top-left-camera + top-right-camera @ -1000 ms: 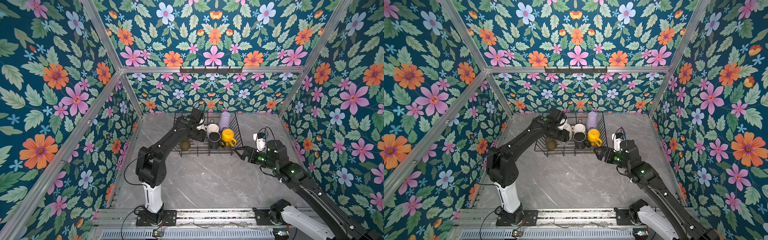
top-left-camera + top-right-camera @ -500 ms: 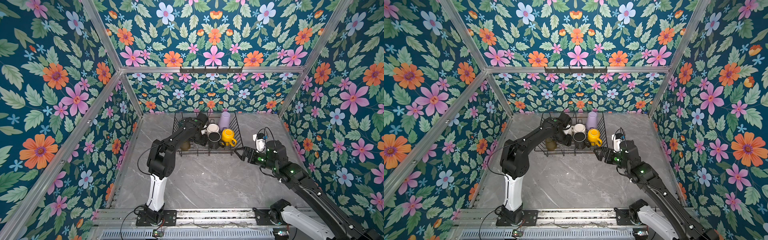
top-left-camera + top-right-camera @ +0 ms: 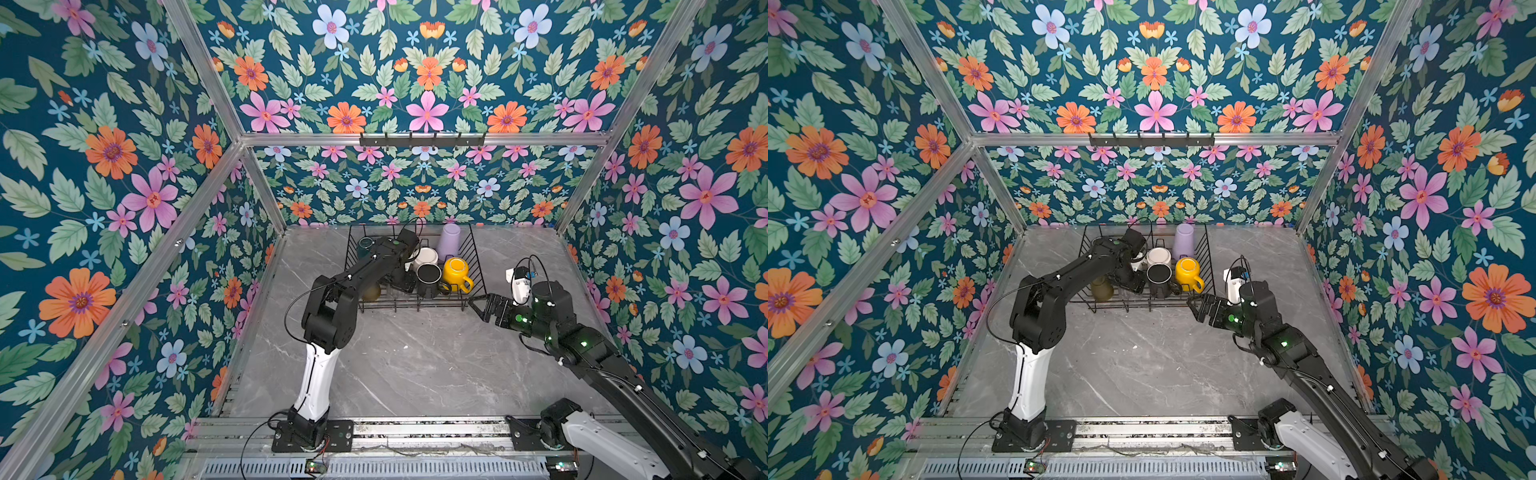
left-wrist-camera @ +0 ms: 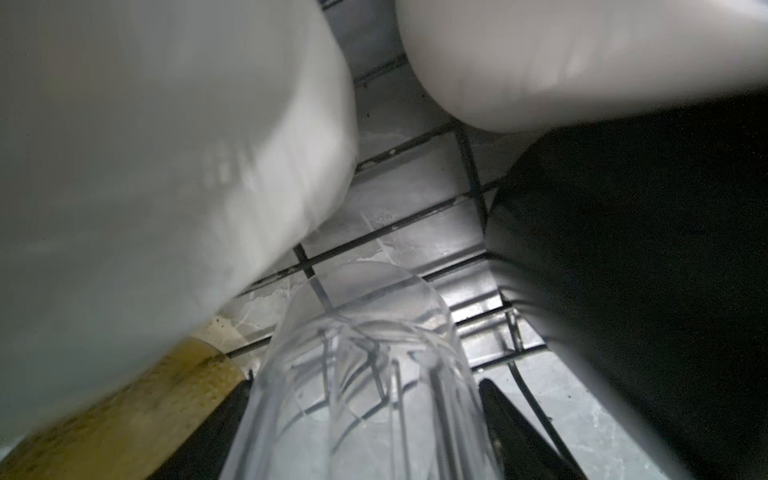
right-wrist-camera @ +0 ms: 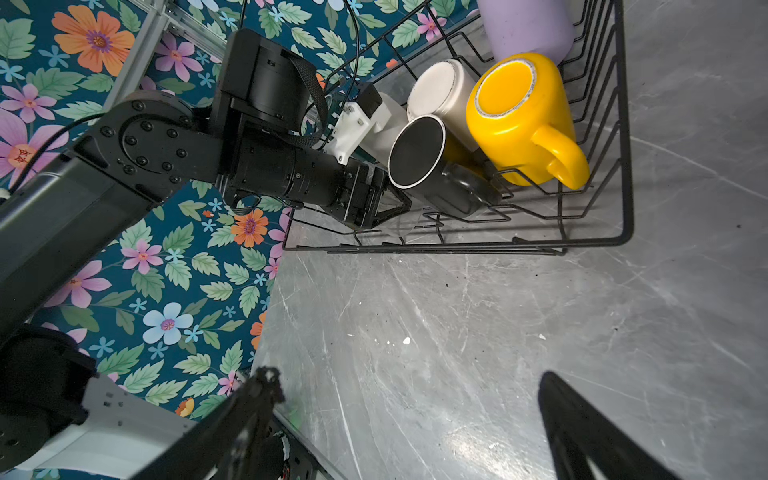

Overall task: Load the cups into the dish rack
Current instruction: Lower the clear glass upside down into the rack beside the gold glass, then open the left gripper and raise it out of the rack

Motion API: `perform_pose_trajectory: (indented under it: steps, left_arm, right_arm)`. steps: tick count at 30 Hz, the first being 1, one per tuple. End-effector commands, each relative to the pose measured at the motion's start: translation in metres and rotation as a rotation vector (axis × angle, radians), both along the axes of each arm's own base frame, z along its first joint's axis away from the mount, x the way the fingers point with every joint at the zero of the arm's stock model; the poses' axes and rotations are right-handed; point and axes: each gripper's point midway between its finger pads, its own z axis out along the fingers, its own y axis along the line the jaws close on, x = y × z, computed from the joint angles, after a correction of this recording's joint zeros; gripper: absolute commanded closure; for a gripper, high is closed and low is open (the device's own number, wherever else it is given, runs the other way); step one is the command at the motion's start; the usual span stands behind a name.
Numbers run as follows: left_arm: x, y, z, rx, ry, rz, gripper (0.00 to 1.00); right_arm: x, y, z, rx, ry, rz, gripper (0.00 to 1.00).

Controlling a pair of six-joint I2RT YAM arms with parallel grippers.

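The left fingers clamp the clear glass inside the dish rack; the right fingers hang spread over the table. It seems light, slick, fragile: hold its mid-wall gently.

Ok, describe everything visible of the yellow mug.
The yellow mug looks like glossy ceramic with one loop handle. It rests upside down and tilted at the right end of the dish rack, pale base ring up, handle toward the front. The cream mug and black mug sit close beside it, the lilac tumbler behind. Nothing grips it.
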Motion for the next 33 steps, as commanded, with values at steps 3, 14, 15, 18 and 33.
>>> perform_pose_trajectory:
  steps: [3,14,15,18,33]
  left_arm:
    - [-0.001,0.006,-0.003,0.025,0.004,0.015,0.21]
    - [-0.002,0.000,0.008,-0.023,-0.010,0.014,0.04]
    - [-0.001,-0.001,0.011,-0.027,-0.014,0.014,0.03]
    - [-0.002,-0.002,0.017,-0.040,-0.024,0.017,0.01]
    - [0.015,0.037,0.128,-0.145,-0.397,0.150,0.01]
  right_arm:
    - [0.002,0.000,0.004,-0.004,-0.024,0.001,0.01]
    - [0.002,0.000,0.005,-0.005,-0.028,0.001,0.01]
    - [0.002,0.000,0.006,-0.005,-0.029,0.000,0.01]
    - [0.002,0.000,0.005,-0.006,-0.027,0.000,0.01]
    - [0.001,-0.002,0.010,-0.031,-0.036,0.004,0.01]
